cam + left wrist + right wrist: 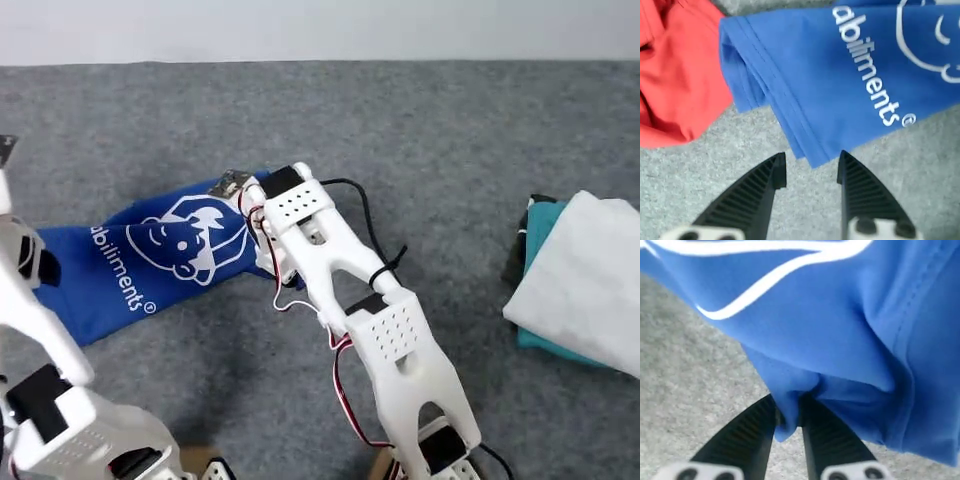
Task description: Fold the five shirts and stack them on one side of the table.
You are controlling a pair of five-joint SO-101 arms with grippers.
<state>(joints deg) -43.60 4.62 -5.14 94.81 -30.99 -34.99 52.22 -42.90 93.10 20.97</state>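
A blue shirt [160, 255] with white print lies partly folded on the grey mat, left of centre. My right gripper [790, 410] is shut on a pinch of the blue shirt's fabric [840, 340] at its right end, where the arm's head [285, 205] sits in the high view. My left gripper [810, 167] hovers part open well above the mat, a short way off the blue shirt's folded hem corner [807, 150], with nothing between its fingers. A crumpled red shirt [675, 75] lies beside the blue one.
At the right edge of the table is a stack of folded shirts, a white one [585, 275] on top of a teal one [540, 235] with a dark layer beneath. Bare grey mat [450, 140] spreads across the back and centre.
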